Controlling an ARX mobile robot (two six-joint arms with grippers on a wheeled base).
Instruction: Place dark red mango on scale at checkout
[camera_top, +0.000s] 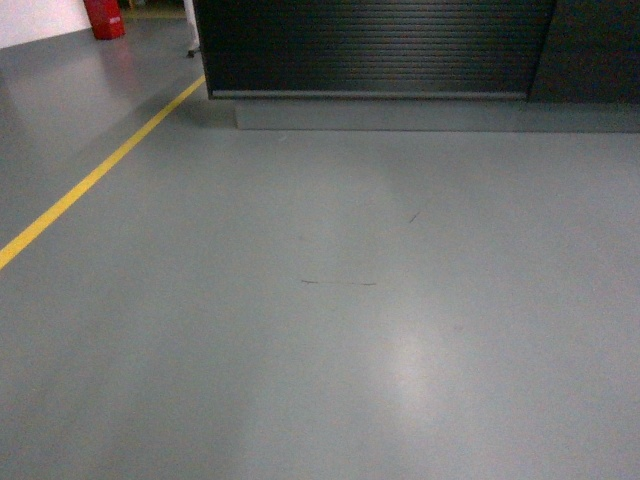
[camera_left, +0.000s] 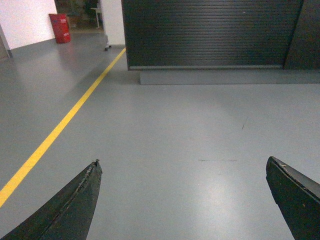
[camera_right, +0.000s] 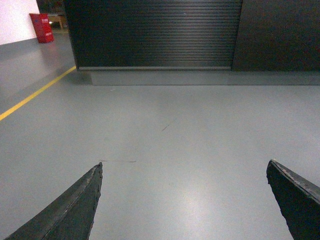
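We note shop-type interior: black checkout with ribbed front on grey floor; yellow floor line left of it; red bin beyond.

The left gripper, spread wide and empty, faces the ribbed black checkout across grey floor.

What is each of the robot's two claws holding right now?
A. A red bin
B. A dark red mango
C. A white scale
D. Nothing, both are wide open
D: in the wrist views the left claw and the right claw each show two dark fingers spread far apart, with only bare grey floor between them, facing the ribbed black checkout.
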